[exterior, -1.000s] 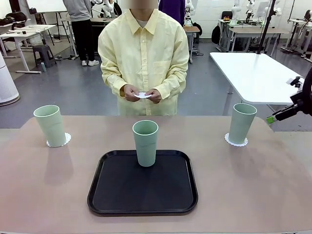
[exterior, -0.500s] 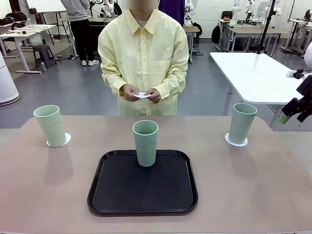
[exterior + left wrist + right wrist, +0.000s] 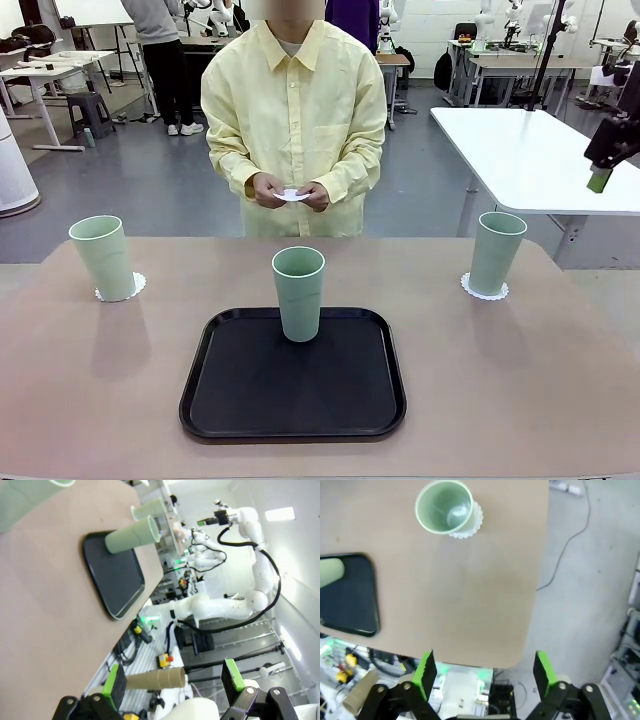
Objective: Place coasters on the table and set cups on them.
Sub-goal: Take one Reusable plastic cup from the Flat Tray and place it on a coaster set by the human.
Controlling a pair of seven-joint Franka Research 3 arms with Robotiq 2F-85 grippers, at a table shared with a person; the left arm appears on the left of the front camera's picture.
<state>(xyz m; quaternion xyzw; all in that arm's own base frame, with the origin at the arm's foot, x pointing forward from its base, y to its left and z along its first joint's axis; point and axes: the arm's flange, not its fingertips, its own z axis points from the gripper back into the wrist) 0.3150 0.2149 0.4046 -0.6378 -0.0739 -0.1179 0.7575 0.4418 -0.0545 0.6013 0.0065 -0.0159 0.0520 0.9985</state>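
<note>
The right pincer hangs high past the right edge of the matte tan-pink counter, its fingers wide apart and empty. Below it, a tall pale-green plastic cup stands on a white lacy paper coaster. Further to its left, a second cup stands on the black rectangular tray and a third cup on its own coaster. The left pincer is apart and empty too. Farthest, the person's hands hold one more coaster.

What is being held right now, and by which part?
The left gripper and right gripper are open, holding nothing. The person's hands hold one coaster by its edges.
</note>
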